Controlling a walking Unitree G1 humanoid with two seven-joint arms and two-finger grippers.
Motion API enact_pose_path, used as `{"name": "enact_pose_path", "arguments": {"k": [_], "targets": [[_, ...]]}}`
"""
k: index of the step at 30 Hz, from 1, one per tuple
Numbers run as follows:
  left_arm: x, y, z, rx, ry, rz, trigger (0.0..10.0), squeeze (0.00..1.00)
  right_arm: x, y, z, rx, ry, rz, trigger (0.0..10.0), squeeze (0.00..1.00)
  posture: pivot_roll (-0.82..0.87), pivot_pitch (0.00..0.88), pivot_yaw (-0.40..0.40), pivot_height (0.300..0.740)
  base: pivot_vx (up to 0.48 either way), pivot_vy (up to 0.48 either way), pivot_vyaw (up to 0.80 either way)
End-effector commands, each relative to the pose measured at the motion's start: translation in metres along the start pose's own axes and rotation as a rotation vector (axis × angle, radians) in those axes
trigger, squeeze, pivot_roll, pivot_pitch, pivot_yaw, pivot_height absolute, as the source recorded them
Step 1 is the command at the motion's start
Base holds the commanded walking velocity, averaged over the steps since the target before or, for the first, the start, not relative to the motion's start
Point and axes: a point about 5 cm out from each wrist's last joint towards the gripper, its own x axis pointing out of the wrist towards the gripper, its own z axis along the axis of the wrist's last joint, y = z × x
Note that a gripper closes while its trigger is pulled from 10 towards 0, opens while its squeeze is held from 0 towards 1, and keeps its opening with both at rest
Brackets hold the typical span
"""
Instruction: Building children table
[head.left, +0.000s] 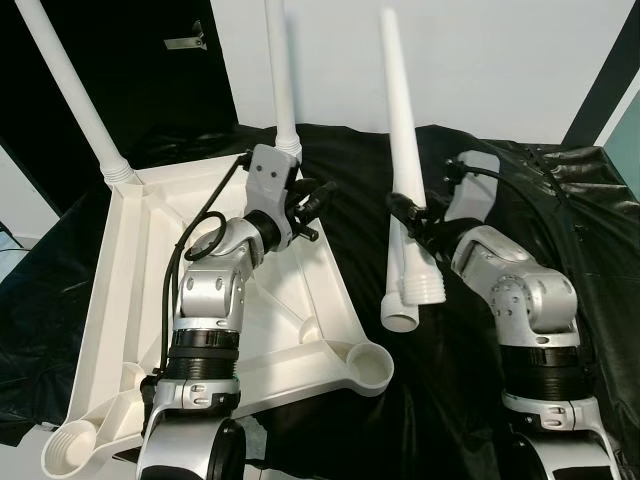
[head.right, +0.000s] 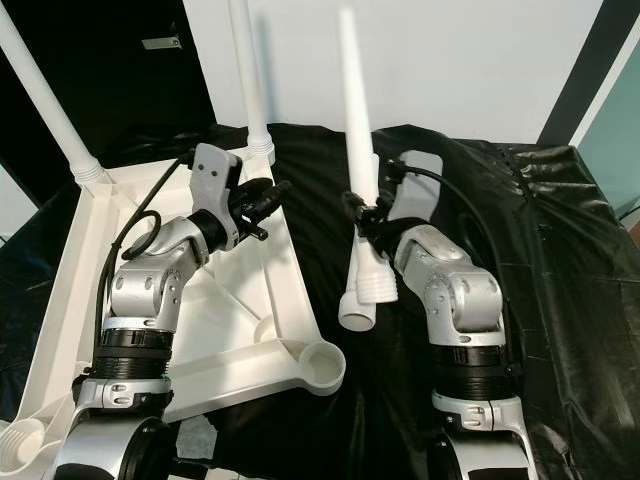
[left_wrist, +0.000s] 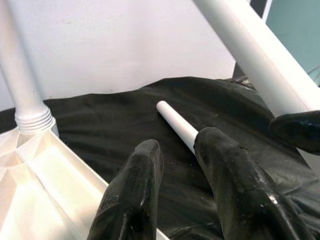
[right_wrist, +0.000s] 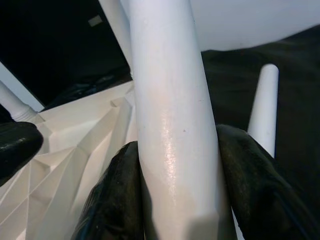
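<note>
From the head views, the upturned white table top (head.left: 130, 290) lies on a black sheet (head.left: 560, 200) with two legs already standing in its far corner sockets, underside up so the sockets face the robot. The right gripper (head.left: 412, 222) is clamped on a third table leg (head.left: 400, 130), holding it near upright with its threaded end hanging just below the fingers, likely so it can be swung over to the empty near socket (head.left: 362, 365), which sits below and to the left of that claw. A spare leg (head.left: 396, 285) lies on the sheet directly under it. The left gripper (head.left: 318, 200) hovers over the table's right edge, holding nothing. In the left wrist view its fingers (left_wrist: 135, 195) stand slightly apart, with the spare leg's tip (left_wrist: 175, 122) ahead of them. In the right wrist view both fingers (right_wrist: 252, 185) press the held leg's sides.
</note>
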Motion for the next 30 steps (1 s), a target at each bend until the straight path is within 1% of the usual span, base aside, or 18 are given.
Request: {"name": "enact_pose_path", "arguments": {"k": [1, 3, 4, 5, 6, 8, 9, 12, 15, 18, 19, 22, 23, 24, 25, 27, 28, 30], "targets": [[0.0, 0.008, 0.002, -0.02, -0.025, 0.133, 10.0, 0.0, 0.004, 0.004, 0.005, -0.023, -0.025, 0.024, 10.0, 0.0, -0.01, 0.0, -0.011, 0.74, 0.0, 0.0, 0.0], [-0.001, 0.008, 0.004, -0.024, -0.041, 0.137, 10.0, 0.0, 0.006, 0.004, 0.004, -0.034, -0.027, 0.027, 10.0, 0.0, -0.01, 0.0, -0.002, 0.74, 0.0, 0.0, 0.0], [-0.002, 0.009, 0.005, -0.023, -0.053, 0.132, 10.0, 0.0, 0.007, 0.004, 0.006, -0.068, -0.051, 0.023, 10.0, 0.0, -0.01, 0.0, 0.001, 0.74, 0.0, 0.0, 0.0], [-0.004, 0.01, 0.006, 0.007, -0.065, 0.143, 10.0, 0.0, 0.007, 0.005, 0.005, -0.128, -0.073, 0.03, 10.0, 0.0, 0.0, 0.0, 0.016, 0.74, 0.0, 0.0, 0.0], [-0.004, 0.01, 0.006, 0.007, -0.065, 0.143, 10.0, 0.0, 0.007, 0.005, 0.005, -0.128, -0.073, 0.03, 10.0, 0.0, 0.0, 0.0, 0.016, 0.74, 0.0, 0.0, 0.0], [-0.009, 0.013, 0.009, 0.046, -0.096, 0.149, 10.0, 0.0, 0.009, 0.005, 0.002, -0.229, -0.118, 0.037, 10.0, 0.0, 0.0, 0.0, 0.021, 0.74, 0.0, 0.0, 0.0], [-0.011, 0.014, 0.01, 0.038, -0.109, 0.135, 10.0, 0.0, 0.009, 0.005, -0.001, -0.264, -0.138, 0.044, 10.0, 0.0, 0.01, 0.0, 0.023, 0.74, 0.0, 0.0, 0.0], [-0.013, 0.014, 0.011, 0.026, -0.131, 0.111, 10.0, 0.0, 0.01, 0.007, -0.002, -0.281, -0.163, 0.059, 10.0, 0.0, 0.01, 0.0, 0.023, 0.74, 0.0, 0.0, 0.0], [-0.014, 0.01, 0.014, -0.032, -0.157, 0.034, 10.0, 0.0, 0.009, 0.017, -0.001, -0.296, -0.237, 0.141, 10.0, 0.0, 0.01, 0.0, 0.017, 0.74, 0.0, 0.0, 0.0], [-0.013, 0.004, 0.016, -0.073, -0.175, -0.025, 10.0, 0.0, 0.007, 0.023, -0.001, -0.264, -0.273, 0.184, 10.0, 0.0, 0.0, 0.0, 0.008, 0.74, 0.0, 0.0, 0.0], [-0.013, 0.004, 0.016, -0.073, -0.175, -0.025, 10.0, 0.0, 0.007, 0.023, -0.001, -0.264, -0.273, 0.184, 10.0, 0.0, 0.0, 0.0, 0.008, 0.74, 0.0, 0.0, 0.0], [-0.014, -0.002, 0.018, -0.1, -0.207, -0.09, 10.0, 0.0, 0.006, 0.027, -0.002, -0.253, -0.309, 0.213, 10.0, 0.0, 0.0, 0.0, 0.005, 0.74, 0.0, 0.0, 0.0], [-0.014, -0.002, 0.018, -0.1, -0.207, -0.09, 10.0, 0.0, 0.006, 0.027, -0.002, -0.253, -0.309, 0.213, 10.0, 0.0, 0.0, 0.0, 0.005, 0.74, 0.0, 0.0, 0.0], [-0.016, -0.005, 0.018, -0.13, -0.22, -0.128, 10.0, 1.0, 0.004, 0.03, -0.001, -0.255, -0.335, 0.232, 10.0, 0.0, 0.0, 0.0, 0.001, 0.74, 0.0, 0.0, 0.0], [-0.016, -0.005, 0.018, -0.13, -0.22, -0.128, 10.0, 1.0, 0.004, 0.03, -0.001, -0.255, -0.335, 0.232, 10.0, 0.0, 0.0, 0.0, 0.001, 0.74, 0.0, 0.0, 0.0], [-0.021, -0.01, 0.023, -0.219, -0.265, -0.224, 10.0, 1.0, 0.0, 0.037, -0.005, -0.258, -0.363, 0.283, 10.0, 0.0, 0.0, 0.0, -0.004, 0.74, 0.0, 0.0, 0.0], [-0.021, -0.01, 0.023, -0.219, -0.265, -0.224, 10.0, 1.0, 0.0, 0.037, -0.005, -0.258, -0.363, 0.283, 10.0, 0.0, 0.0, 0.0, -0.004, 0.74, 0.0, 0.0, 0.0], [-0.027, -0.013, 0.029, -0.259, -0.296, -0.301, 10.0, 1.0, -0.001, 0.04, -0.01, -0.284, -0.373, 0.316, 10.0, 0.0, 0.0, 0.0, -0.008, 0.74, 0.0, 0.0, 0.0]]}}
